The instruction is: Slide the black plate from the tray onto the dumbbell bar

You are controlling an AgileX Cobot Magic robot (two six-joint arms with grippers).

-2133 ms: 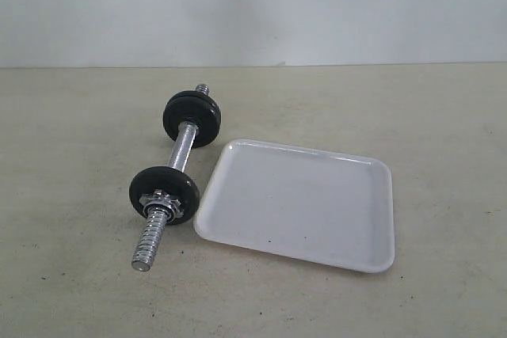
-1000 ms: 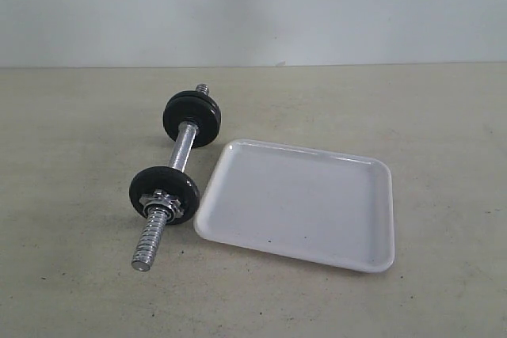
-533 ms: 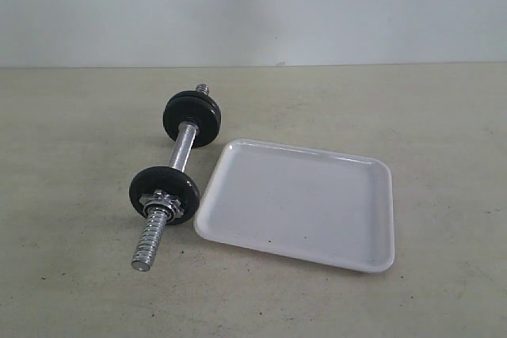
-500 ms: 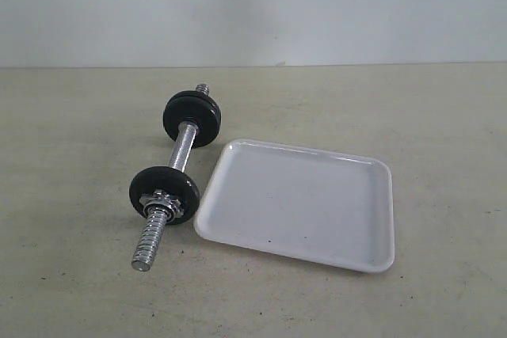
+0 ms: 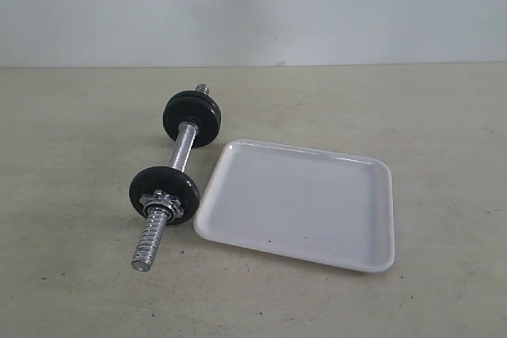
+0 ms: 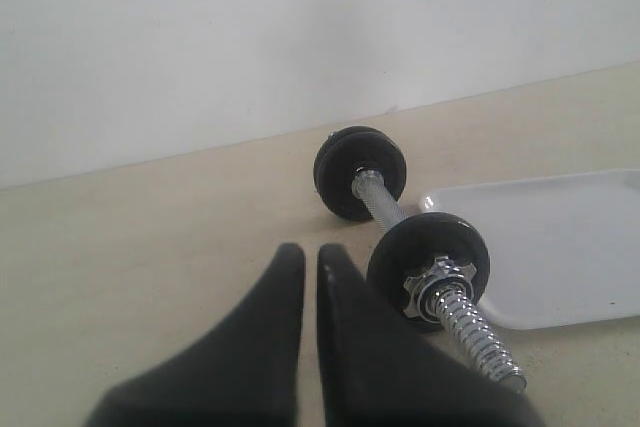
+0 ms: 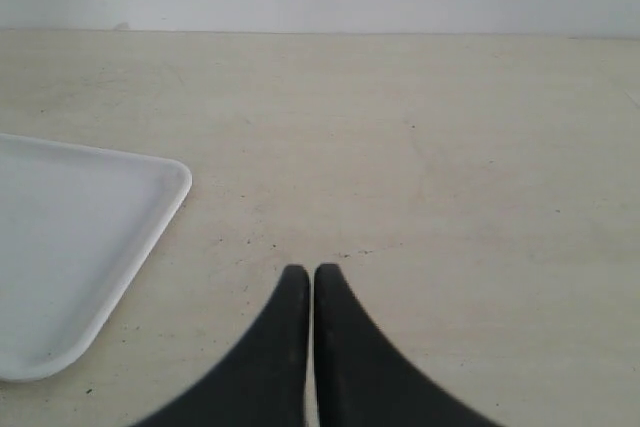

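Note:
The chrome dumbbell bar [image 5: 184, 146] lies on the table left of the white tray [image 5: 301, 203]. Two black plates sit on the bar: one near its far end [image 5: 192, 118] and one nearer [image 5: 165, 193], held by a chrome star nut [image 5: 162, 205]. The tray holds nothing. In the left wrist view the bar [image 6: 470, 319], both plates [image 6: 430, 258] and a tray corner [image 6: 560, 237] show beyond my left gripper [image 6: 309, 252], which is shut and empty. My right gripper [image 7: 306, 272] is shut and empty over bare table beside the tray's corner [image 7: 100, 237]. Neither gripper appears in the exterior view.
The beige tabletop [image 5: 444, 116] runs back to a plain white wall [image 5: 317, 5]. The bar's threaded near end [image 5: 149, 244] sticks out toward the front of the table.

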